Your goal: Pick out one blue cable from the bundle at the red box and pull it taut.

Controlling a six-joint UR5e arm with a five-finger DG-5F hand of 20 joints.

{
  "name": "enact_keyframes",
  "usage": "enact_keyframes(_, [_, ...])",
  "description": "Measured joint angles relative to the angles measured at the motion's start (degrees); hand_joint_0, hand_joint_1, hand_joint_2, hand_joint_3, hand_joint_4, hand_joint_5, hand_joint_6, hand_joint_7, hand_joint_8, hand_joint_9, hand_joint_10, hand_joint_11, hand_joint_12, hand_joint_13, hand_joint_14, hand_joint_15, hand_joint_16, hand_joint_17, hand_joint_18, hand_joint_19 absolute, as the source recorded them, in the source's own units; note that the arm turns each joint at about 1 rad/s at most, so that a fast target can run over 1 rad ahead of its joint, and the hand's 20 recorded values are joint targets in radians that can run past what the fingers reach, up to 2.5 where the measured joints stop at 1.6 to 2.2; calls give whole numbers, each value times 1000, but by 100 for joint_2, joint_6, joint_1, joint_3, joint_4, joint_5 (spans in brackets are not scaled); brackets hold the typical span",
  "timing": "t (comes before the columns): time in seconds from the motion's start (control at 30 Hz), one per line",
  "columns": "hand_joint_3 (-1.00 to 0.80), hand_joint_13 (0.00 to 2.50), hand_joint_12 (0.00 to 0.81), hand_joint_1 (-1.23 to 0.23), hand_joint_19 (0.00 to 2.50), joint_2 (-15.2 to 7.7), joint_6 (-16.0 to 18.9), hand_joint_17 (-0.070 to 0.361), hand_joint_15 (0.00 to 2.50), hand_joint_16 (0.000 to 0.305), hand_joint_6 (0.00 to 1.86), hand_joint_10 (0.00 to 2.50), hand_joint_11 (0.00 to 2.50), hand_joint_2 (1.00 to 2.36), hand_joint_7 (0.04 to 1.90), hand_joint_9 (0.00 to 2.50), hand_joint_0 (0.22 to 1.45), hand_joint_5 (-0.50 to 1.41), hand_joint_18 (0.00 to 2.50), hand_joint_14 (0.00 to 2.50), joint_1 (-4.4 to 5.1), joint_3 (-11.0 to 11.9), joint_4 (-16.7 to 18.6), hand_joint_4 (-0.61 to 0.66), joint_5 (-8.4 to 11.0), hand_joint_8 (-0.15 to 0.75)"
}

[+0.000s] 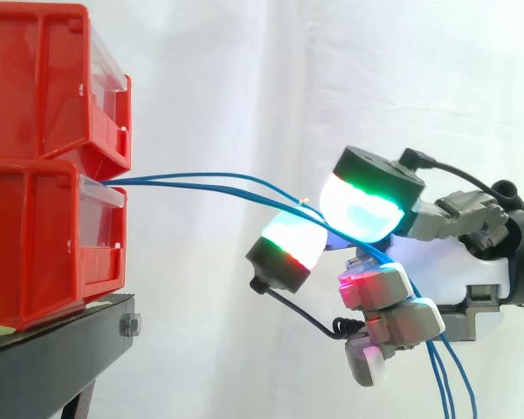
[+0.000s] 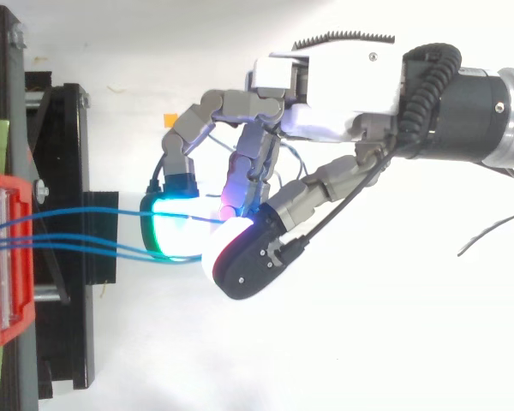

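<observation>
Hand [image 2: 325, 94] first: its fingers are curled in, and two fat glowing pads [image 1: 362, 205] are held close together with the blue cables [image 1: 201, 183] running in between them, so I say it is about to pinch cable. Now I go from the left. Two red boxes [image 1: 35, 244] sit one on top of the other on a black stand [image 1: 61, 349], with a white curtain [image 1: 244, 70] behind. They look like hard, shiny plastic with square corners, and each has a see-through front. From the front of the lower box a few thin, smooth blue cables come out and run to the right through the air. They stay close together, bend a little and dip down to the pads. Past the pads they slip behind the hand and their loose ends hang down at the bottom right. The pads are round and thick like little cushions, black on the back, and they glow green, pale blue and a bit of red. The other fingers are grey and blocky and folded under. I think the grab is not done yet, and I cannot tell if the pads will get just one cable or more. The cables still curve, so I think the pull to make one tight is still left to do
</observation>
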Motion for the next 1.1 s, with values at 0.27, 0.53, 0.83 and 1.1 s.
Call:
enact_keyframes(0.27, [-500,1314,414,-1009,651,2,-7,100,836,45,957,27,940,1000,783,1148,712,-177,1017,27,-15,0,-14,42,0,282])
enact_keyframes(0.53, [-500,1322,421,-793,660,6,-7,108,823,48,906,25,915,1000,744,1234,509,-153,1002,25,-31,0,-94,106,0,304])
enact_keyframes(0.83, [-500,1348,379,-466,727,21,-8,85,830,38,841,26,866,1000,862,1324,609,-117,890,25,-44,0,-107,44,0,285])
enact_keyframes(1.1, [-303,1348,392,-594,729,43,-9,84,821,37,886,27,896,1014,894,1319,597,-126,871,24,-46,0,-120,48,0,301])
